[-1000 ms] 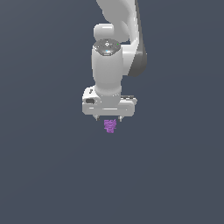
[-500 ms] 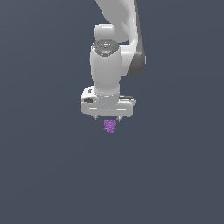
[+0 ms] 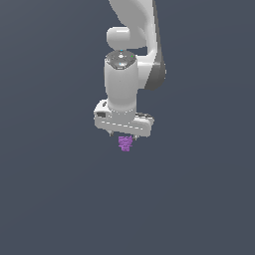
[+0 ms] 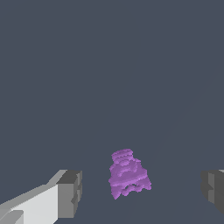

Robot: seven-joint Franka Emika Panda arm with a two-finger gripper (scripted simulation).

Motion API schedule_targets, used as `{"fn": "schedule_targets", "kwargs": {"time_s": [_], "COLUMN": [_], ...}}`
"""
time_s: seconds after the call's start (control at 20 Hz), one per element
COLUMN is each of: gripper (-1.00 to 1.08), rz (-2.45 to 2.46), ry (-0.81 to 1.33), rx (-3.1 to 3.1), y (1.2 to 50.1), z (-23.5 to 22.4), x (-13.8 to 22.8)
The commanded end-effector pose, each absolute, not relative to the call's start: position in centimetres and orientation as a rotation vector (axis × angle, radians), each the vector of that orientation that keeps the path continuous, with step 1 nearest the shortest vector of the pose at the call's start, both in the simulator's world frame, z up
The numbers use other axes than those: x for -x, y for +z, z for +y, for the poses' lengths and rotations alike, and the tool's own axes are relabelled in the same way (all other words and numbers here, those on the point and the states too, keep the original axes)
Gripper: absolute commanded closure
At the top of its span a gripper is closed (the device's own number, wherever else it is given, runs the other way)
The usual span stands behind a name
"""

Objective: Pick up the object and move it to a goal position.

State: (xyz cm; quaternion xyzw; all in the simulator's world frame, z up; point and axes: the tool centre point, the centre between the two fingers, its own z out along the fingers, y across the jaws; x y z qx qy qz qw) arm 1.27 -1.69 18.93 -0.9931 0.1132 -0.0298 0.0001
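Observation:
The object [image 3: 125,143] is a small bright purple lumpy cluster lying on the dark grey floor, right under the white arm's hand. My gripper [image 3: 124,135] hangs straight above it, very close to its top. In the wrist view the object [image 4: 127,175] sits between the two grey fingertips [image 4: 70,192], with clear gaps on both sides. My gripper [image 4: 142,190] is open and nothing touches the object.
Flat dark grey ground [image 3: 60,199] lies all around. The white arm [image 3: 132,30] rises above the hand to the top edge of the exterior view.
The hand has turned slightly about its axis. The object has not moved.

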Motion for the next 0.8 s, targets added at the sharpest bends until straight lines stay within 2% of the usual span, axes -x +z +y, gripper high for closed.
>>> {"fn": "schedule_targets", "kwargs": {"time_s": [0.0, 0.75], "gripper": [-0.92, -0.92], "rz": [0.445, 1.073], "ry": [-0.088, -0.047], "rx": [3.105, 2.935], "y": [18.5, 15.2], "z": [-1.6, -1.1], "x": [-1.1, 0.5]}}
